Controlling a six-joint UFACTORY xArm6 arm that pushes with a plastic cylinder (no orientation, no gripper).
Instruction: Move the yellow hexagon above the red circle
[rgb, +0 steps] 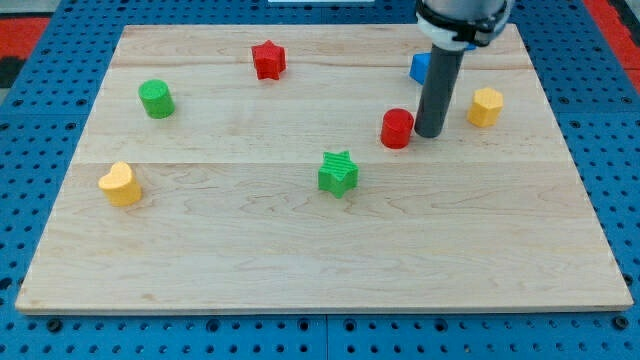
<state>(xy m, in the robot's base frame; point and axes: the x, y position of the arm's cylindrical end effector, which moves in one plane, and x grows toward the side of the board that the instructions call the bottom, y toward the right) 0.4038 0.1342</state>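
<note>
The yellow hexagon (486, 106) sits at the view's right on the wooden board (250, 260). The red circle (397, 128) lies to its left and slightly lower. My tip (431, 134) rests on the board between them, just right of the red circle and close to it, and left of the yellow hexagon. The rod rises to the arm at the view's top.
A blue block (421, 68) is partly hidden behind the rod, above the red circle. A red star (268, 60) is at the top centre, a green cylinder (156, 98) at the left, a yellow heart (120, 184) at lower left, a green star (338, 173) in the middle.
</note>
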